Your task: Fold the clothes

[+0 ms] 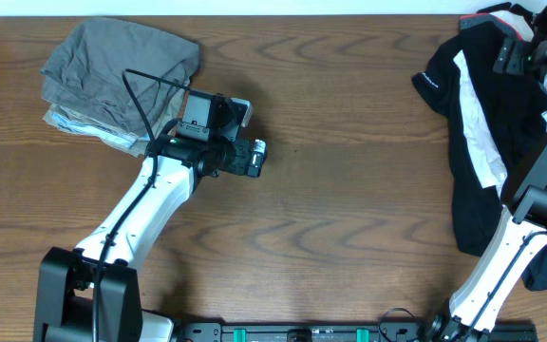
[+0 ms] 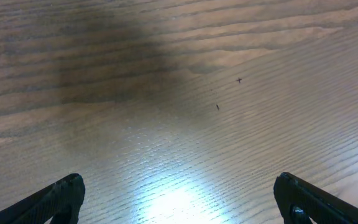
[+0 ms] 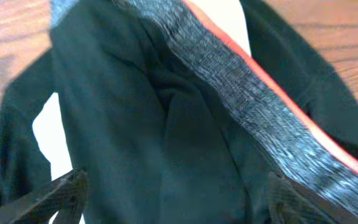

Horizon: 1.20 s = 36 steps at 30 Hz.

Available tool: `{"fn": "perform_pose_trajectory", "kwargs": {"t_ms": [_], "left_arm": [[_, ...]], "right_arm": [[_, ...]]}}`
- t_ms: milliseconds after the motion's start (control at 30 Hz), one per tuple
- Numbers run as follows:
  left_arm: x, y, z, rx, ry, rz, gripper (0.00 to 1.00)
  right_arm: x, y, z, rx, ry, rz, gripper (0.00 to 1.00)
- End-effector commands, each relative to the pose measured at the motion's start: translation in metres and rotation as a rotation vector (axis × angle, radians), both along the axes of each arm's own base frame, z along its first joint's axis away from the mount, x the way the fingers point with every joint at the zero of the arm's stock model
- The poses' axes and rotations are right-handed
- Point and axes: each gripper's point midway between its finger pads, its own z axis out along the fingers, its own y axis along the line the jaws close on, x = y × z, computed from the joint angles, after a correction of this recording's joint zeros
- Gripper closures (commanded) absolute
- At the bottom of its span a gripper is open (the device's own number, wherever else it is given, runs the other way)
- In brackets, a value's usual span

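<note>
Both right fingers flank the black shirt, spread wide.

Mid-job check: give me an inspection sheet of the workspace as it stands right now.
Surface: wooden table, glare patch under the left arm.
Job's things: black clothes heaped at the right edge, unfolded; shirt's band grey, edged red-orange.
Clutter: grey garment stack, far left.
Grippers: left pincer open over bare wood; right pincer open above the black shirt.
Cables: black cable looping over the grey stack.
Surroundings: black rail at the near edge.
</note>
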Motion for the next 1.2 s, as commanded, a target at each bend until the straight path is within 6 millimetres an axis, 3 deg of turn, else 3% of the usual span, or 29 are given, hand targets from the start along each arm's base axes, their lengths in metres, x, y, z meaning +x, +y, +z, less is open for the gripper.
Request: {"fn": "perform_pose_trajectory", "kwargs": {"t_ms": [0,233,300,433,633,767,867,1000,1167], "left_arm": [[0.005,0.000,0.006,0.003,-0.013,0.012,0.02],[0.003,0.000,0.005,0.005,-0.006,0.012,0.02],[0.002,0.001,0.004,0.007,0.001,0.012,0.02],[0.001,0.001,0.004,0.009,0.007,0.013,0.02],[0.001,0.001,0.004,0.008,0.003,0.012,0.02],[0.002,0.001,0.004,0.007,0.000,0.012,0.02],[0.002,0.001,0.004,0.007,0.001,0.012,0.02],[0.003,0.000,0.006,0.004,-0.007,0.012,0.02],[0.008,0.002,0.015,-0.005,-0.038,0.018,0.02]], "right_arm": [[0.000,-0.001,-0.040,0.043,0.042,-0.011,0.13],[0.012,0.002,-0.066,0.088,0.005,-0.006,0.21],[0.014,0.002,-0.072,0.093,0.003,-0.013,0.32],[0.013,0.000,-0.075,0.097,0.003,-0.022,0.65],[0.012,-0.003,-0.058,0.099,-0.014,-0.031,0.84],[0.013,0.000,-0.028,0.109,-0.050,-0.027,0.92],[0.016,0.012,0.009,0.147,-0.112,0.022,0.87],[0.016,0.038,0.075,0.202,-0.216,0.112,0.86],[0.002,0.080,0.141,0.220,-0.266,0.197,0.92]]}}
